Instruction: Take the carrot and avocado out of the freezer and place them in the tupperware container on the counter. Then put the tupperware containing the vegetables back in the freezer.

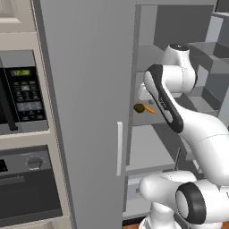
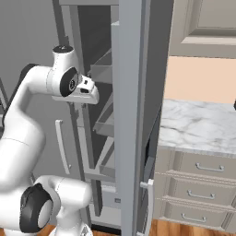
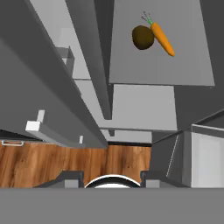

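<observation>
On a grey freezer [image 1: 89, 89] shelf, avocado [image 3: 143, 37] touches carrot [image 3: 162, 38]; the pincer's opening and hold can't be told.

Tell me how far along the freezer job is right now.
Early stage. Done: the freezer door is open. In hand: the arm reaches toward the shelves, hand holding nothing. Left: the carrot and avocado lie side by side on a shelf, so both pickups, loading the tupperware and returning it all remain.

Open freezer with two vegetables on a shelf

The avocado [image 1: 139, 108] and the carrot [image 1: 149, 109] lie touching on a grey shelf inside the freezer [image 1: 89, 112], left of its door; the white arm [image 1: 179, 112] reaches in beside them.
</observation>
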